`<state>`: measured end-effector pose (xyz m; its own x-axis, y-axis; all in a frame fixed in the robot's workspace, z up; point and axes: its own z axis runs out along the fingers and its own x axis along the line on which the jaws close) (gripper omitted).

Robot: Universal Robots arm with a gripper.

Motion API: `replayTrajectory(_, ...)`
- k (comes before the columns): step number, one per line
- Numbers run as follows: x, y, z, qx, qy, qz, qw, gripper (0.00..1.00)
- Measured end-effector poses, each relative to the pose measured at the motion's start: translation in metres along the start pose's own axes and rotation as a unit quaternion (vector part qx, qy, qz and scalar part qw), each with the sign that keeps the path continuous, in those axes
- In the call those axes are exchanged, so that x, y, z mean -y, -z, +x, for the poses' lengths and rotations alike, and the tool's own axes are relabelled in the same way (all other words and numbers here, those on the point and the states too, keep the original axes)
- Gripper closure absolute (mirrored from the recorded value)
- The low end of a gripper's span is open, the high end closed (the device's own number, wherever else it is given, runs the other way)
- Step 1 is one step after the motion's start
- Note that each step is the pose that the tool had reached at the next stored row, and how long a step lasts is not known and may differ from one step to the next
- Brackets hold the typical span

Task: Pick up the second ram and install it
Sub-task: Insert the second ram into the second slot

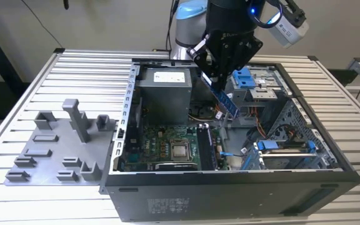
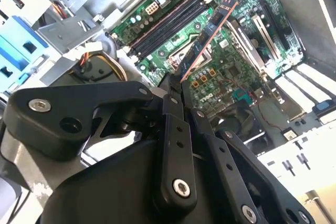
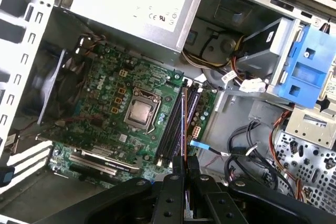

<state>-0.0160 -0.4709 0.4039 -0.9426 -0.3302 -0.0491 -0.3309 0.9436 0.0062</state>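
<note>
In the exterior view, the gripper (image 1: pixel 217 77) hangs over the open computer case (image 1: pixel 230 197), which lies on a slatted metal table (image 1: pixel 73 65). Its fingers are clamped on the upper end of the memory stick (image 1: pixel 227 102). The stick slants down into the case with its lower end apart from the green motherboard (image 1: pixel 161 145). It sits just beside the grey power supply (image 1: pixel 164 91), toward the exterior view's right. A blue drive bracket (image 1: pixel 245 77) stands behind the stick. A grey plastic tray (image 1: pixel 55 150) lies on the table outside the case at the exterior view's left, well apart from the gripper.

In the second wrist view, the gripper (image 2: pixel 177 85) pinches the near end of the memory stick (image 2: pixel 207 38), which is seen almost edge-on. The stick reaches out over the motherboard (image 2: pixel 236 72). It runs roughly the same way as the black memory slots (image 2: pixel 168 22) but off to one side of them, not seated.

In the first wrist view, the gripper (image 3: pixel 181 163) is closed on the memory stick (image 3: pixel 184 124). The stick shows as a thin upright edge lined up over the memory slots (image 3: pixel 170 124), beside the processor socket (image 3: pixel 140 113). How high it is above the slots cannot be told here.
</note>
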Motion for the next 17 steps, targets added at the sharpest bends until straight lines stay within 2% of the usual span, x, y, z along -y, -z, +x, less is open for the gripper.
replayTrajectory(8,-0.0001,-0.0001,-0.0001,0.0008,-0.001,-0.0017,1.0,0.86)
replayTrajectory(10,-0.0001,-0.0003,-0.0001,0.001,-0.016,-0.0011,0.9999,0.86)
replayTrajectory(13,-0.0001,-0.0006,-0.0001,0.0011,-0.043,0.0004,0.9991,0.86)
replayTrajectory(17,-0.0002,-0.0011,0.0,0.0014,-0.079,0.0022,0.9968,0.86)
